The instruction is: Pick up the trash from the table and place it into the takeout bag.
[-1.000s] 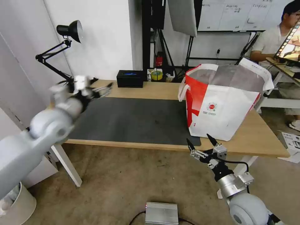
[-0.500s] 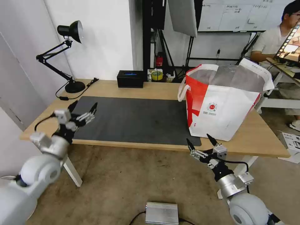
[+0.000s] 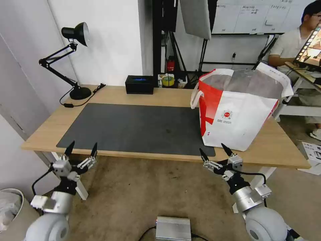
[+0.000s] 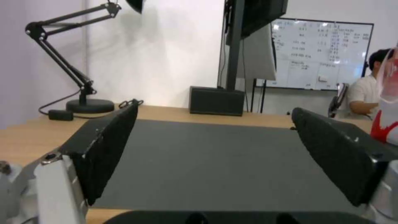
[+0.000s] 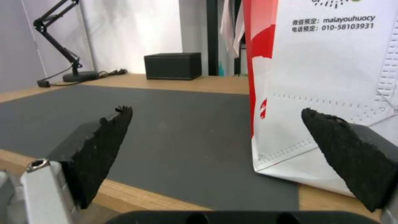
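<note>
1. Takeout bag [image 3: 239,110] stands upright on the right end of the bench [image 3: 167,95], near corner overlapping the dark grey mat [image 3: 140,127]. Mouth open, foil lining visible, handles flopped over the rim.
2. No loose trash to be seen on the mat or the bare wood. From this head view the inside of the bag can't be made out, so whether trash is in there can't be told. Judgement: pick-up work looks finished.
3. Left gripper [image 3: 82,150] sits low, just off the bench's front edge near the left corner, pointing up; jaws apart, nothing between them. Left wrist view agrees: both fingers [image 4: 105,146] spread wide, bare mat between.
4. Right gripper [image 3: 215,151] sits just off the front edge below the bag's near corner; jaws apart, empty. In the right wrist view the bag wall [image 5: 327,93] is near, not touching.
5. Handling, as a judgement: bag is thin, soft-walled and light, likely to slide or tip if nudged at the bottom corner. If it needs moving, take a handle or the top rim, not the wall.
6. Desk lamp [image 3: 72,60] and black box [image 3: 139,84] at the back edge, well clear of both arms.
</note>
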`<state>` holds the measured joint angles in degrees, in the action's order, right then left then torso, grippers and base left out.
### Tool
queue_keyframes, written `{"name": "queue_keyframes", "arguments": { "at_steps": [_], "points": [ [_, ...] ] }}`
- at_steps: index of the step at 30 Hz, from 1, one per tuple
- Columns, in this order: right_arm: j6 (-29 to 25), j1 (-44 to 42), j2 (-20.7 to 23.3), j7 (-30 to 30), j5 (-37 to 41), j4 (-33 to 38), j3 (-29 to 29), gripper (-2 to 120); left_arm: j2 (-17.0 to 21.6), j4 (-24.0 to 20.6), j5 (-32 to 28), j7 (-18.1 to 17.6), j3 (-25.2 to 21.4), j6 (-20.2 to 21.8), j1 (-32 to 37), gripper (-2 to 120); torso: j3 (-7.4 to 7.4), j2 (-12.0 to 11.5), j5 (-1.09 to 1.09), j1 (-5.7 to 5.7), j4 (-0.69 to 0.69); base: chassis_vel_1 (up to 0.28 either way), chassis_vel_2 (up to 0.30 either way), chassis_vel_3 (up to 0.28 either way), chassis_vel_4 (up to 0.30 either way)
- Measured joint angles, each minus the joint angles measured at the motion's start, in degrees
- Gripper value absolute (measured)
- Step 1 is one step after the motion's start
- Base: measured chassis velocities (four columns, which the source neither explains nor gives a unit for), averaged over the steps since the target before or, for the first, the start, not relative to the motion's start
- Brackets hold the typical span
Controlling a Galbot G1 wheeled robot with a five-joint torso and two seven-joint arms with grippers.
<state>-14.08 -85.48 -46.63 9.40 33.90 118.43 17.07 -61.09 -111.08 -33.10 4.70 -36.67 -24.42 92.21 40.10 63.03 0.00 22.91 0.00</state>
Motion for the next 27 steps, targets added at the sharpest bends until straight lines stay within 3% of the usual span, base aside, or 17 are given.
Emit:
{"name": "queue_keyframes", "arguments": {
  "at_steps": [17,27],
  "points": [
    [0.0,0.0,0.0,0.0,0.0,0.0,0.0,100,0.8,2.5,-0.7,0.7,4.2,0.8,-6.5,100,0.01,0.0,0.0,0.01,-0.01,0.0,0.0,0.0,0.0],
    [0.0,0.0,0.0,0.0,0.0,0.0,0.0,100,0.9,2.4,-0.5,0.6,4.3,1.1,-6.7,100,0.01,0.0,0.0,0.01,0.0,0.0,0.0,0.0,0.0]
  ]
}}
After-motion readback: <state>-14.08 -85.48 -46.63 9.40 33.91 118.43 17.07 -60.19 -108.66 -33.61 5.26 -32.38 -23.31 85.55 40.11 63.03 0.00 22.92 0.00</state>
